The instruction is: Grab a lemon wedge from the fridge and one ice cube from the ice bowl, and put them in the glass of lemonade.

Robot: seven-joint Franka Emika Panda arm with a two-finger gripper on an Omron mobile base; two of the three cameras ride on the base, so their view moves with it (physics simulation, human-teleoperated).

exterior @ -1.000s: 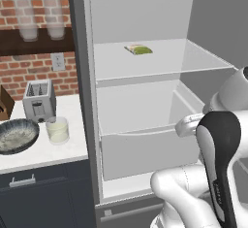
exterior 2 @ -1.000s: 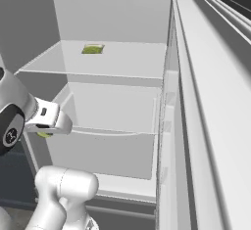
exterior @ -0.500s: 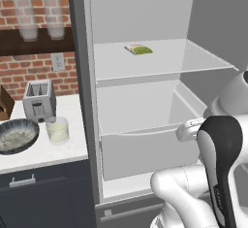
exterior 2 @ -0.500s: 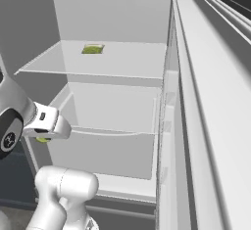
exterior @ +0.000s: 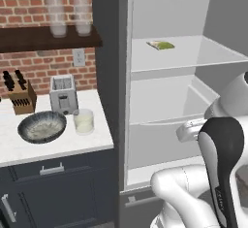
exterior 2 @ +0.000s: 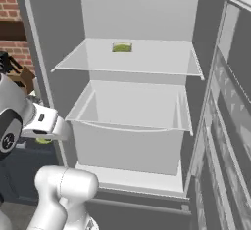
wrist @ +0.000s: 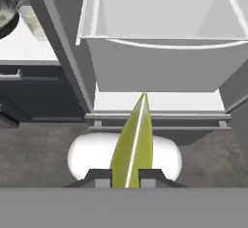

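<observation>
- We are holding a wedge (wrist: 132,144) in the pincer (wrist: 124,175): the jaws are standing nearly closed, one dark tip on each side of the yellow-green slice, which is sticking out past them toward the fridge (wrist: 160,64).
- In the right base view the wedge (exterior 2: 43,140) is peeking out under the hand, in front of the dark blue counter cabinet and outside the fridge.
- Ahead of the pincer, the drawer's (wrist: 160,62) front rim is lying crosswise, with a bare white ledge under it; we are sitting clear of both edges.
- Up on the shelf (exterior: 184,59), far above and behind the pincer, a second yellow-green piece (exterior: 162,45) is resting near the back.
- Off to the pincer's left, past the fridge's side panel, the counter (exterior: 53,147) is carrying the glass (exterior: 84,121), the bowl (exterior: 41,126) just beside it, and the toaster (exterior: 63,93) behind them.
- The counter's front edge and the fridge wall are standing between us and the glass; open floor is lying below the pincer.
</observation>
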